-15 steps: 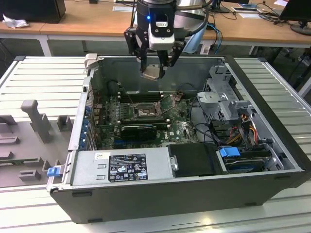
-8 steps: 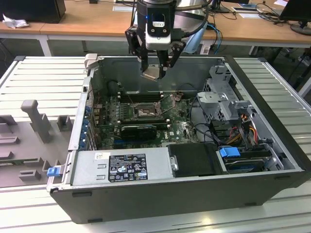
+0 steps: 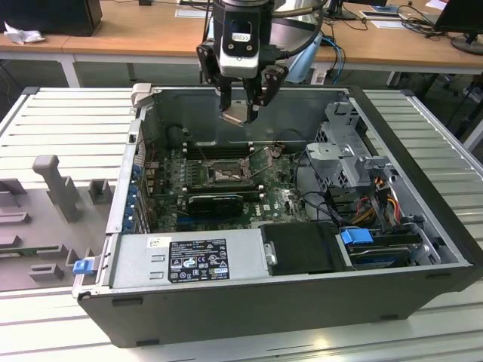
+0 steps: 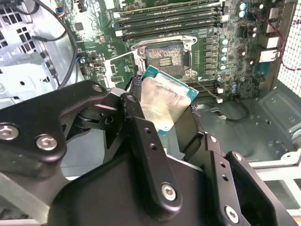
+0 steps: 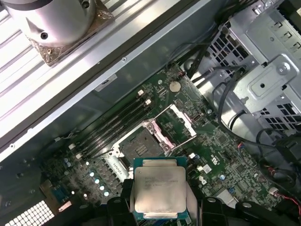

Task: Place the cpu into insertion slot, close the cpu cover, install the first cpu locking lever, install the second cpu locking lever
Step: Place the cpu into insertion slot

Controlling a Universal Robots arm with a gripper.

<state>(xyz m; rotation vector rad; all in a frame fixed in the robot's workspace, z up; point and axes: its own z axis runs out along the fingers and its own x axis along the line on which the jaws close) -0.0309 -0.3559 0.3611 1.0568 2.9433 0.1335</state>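
Observation:
My gripper [image 3: 240, 111] hangs above the open computer case, shut on the cpu [image 3: 235, 114], a thin pale square chip held tilted by two opposite edges. In the second wrist view the cpu [image 4: 167, 101] sits between the black fingers [image 4: 136, 122], above and apart from the insertion slot [image 4: 164, 56]. In the first wrist view the cpu [image 5: 159, 188] hovers beside the insertion slot [image 5: 136, 146], and the silvery cpu cover [image 5: 176, 123] stands swung open next to it. On the motherboard below the gripper, in the exterior view, lies the insertion slot [image 3: 224, 173].
Long black memory slots [image 3: 215, 149] run behind the socket and a black card [image 3: 215, 202] lies in front of it. The grey power supply [image 3: 189, 260] fills the case front, with a drive cage [image 3: 343, 151] and cables at the exterior view's right. A grey fixture [image 3: 53, 185] stands outside at the exterior view's left.

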